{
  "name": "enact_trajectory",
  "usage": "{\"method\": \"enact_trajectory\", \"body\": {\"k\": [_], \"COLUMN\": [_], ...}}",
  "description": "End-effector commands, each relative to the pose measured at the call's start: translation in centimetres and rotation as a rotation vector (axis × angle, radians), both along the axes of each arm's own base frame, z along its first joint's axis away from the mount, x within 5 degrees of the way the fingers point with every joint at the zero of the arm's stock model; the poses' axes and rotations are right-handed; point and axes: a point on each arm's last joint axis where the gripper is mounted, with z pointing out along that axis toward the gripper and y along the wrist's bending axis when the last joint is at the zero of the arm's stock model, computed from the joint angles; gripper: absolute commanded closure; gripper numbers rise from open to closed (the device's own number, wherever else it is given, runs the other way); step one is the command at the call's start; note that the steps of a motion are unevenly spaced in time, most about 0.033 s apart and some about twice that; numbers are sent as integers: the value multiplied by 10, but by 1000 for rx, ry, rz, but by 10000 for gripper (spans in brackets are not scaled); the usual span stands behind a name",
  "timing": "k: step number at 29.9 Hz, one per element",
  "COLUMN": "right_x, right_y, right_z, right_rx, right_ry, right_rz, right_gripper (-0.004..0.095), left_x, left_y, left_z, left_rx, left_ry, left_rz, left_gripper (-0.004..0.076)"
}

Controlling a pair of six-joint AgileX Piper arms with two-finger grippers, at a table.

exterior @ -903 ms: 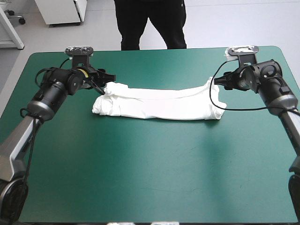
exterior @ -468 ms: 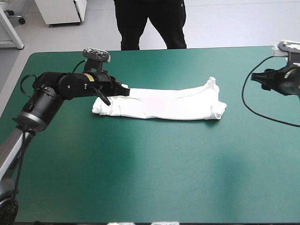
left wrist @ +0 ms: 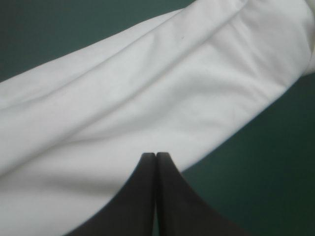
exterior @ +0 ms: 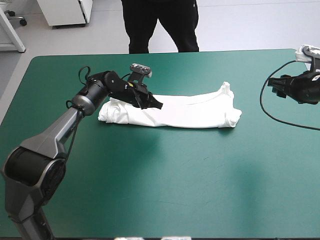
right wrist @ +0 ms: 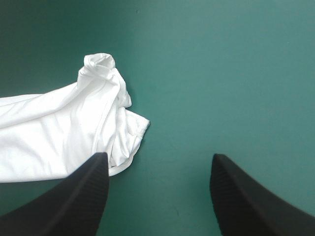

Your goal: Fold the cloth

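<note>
The white T-shirt [exterior: 190,112] lies as a long folded band across the far half of the table; its right end is bunched into a small knot [right wrist: 101,64]. My left gripper [exterior: 156,105] is shut and sits over the band's left part, its tips [left wrist: 156,155] above the smooth white cloth [left wrist: 147,98]. No cloth shows between its fingers. My right gripper [exterior: 274,86] hangs open well off the shirt's right end, near the table's right edge. Between its fingers [right wrist: 157,157] is bare cover, and the shirt [right wrist: 59,132] lies ahead of one finger.
The teal-green cover [exterior: 165,190] runs wide from the shirt to the table's near edge. A narrower strip of cover lies between the shirt and the far edge.
The left gripper moved right from the shirt's left end over the band with its wrist turned, then shut. The right gripper withdrew from the shirt's right end to the table's right edge.
</note>
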Motion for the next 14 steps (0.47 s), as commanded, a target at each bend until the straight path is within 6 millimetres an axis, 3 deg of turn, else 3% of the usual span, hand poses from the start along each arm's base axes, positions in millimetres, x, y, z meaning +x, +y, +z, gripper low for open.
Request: {"method": "enact_trajectory", "body": {"k": [1, 7, 14], "right_x": [6, 35, 56], "right_y": [1, 1, 4], "right_z": [5, -25, -51], "right_rx": [37, 97, 175], "right_ry": [-72, 9, 59], "right_rz": [32, 108, 191], "right_gripper": [335, 336, 336], "left_x": [6, 28, 44], "left_y": [-21, -48, -53], "left_z": [27, -8, -48], "left_rx": [-83, -63, -7], "left_ry": [-71, 21, 116], "left_rz": [-23, -35, 5], "left_gripper": [733, 733, 733]}}
